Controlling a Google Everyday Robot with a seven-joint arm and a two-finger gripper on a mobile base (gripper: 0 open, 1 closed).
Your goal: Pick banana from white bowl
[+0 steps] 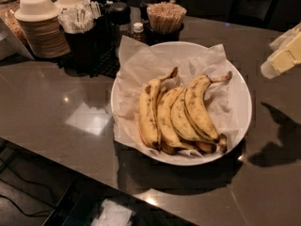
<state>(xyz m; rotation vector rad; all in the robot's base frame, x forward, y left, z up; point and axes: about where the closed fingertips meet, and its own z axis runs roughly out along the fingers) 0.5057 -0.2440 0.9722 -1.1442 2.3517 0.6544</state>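
Banana (149, 113) lying in the white bowl (243, 108)
Plump, yellow and brown-freckled, it lies leftmost on the crumpled paper, stem toward the far rim, seemingly touching a slimmer neighbour. The gripper (284, 55) hangs beyond the bowl's right rim.
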